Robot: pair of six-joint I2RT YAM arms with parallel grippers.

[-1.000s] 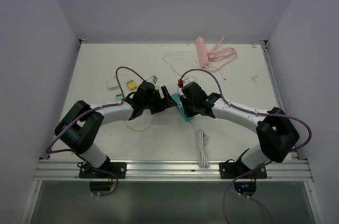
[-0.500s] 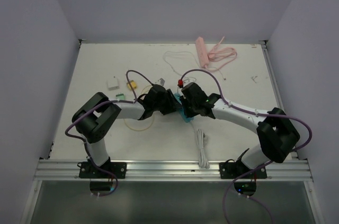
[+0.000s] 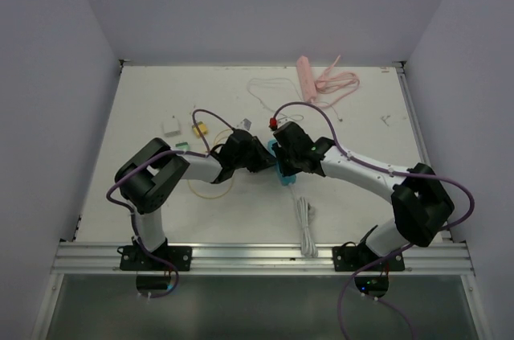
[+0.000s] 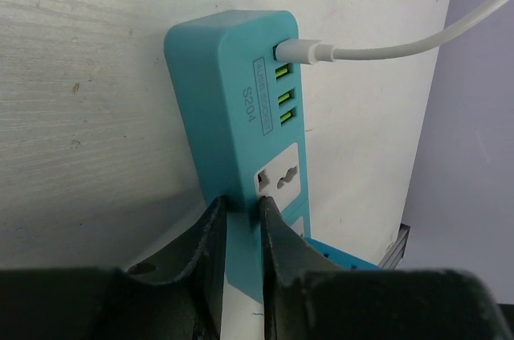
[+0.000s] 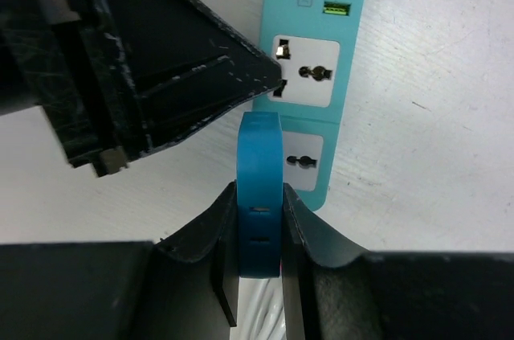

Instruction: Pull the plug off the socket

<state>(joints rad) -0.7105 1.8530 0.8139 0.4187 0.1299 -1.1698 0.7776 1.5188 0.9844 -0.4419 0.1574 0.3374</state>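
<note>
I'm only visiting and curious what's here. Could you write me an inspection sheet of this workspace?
Surface: white table, faintly scuffed.
Job's things: teal power strip lying flat; blue plug upright at one socket.
Clutter: pink power strip, white block, yellow ring.
Grippers: left gripper jaws clamp the strip's edge; right gripper jaws clamp the plug.
Cables: white lead in a USB port; bundled white cord by the near edge; pink cord.
Surroundings: plain grey walls.
</note>
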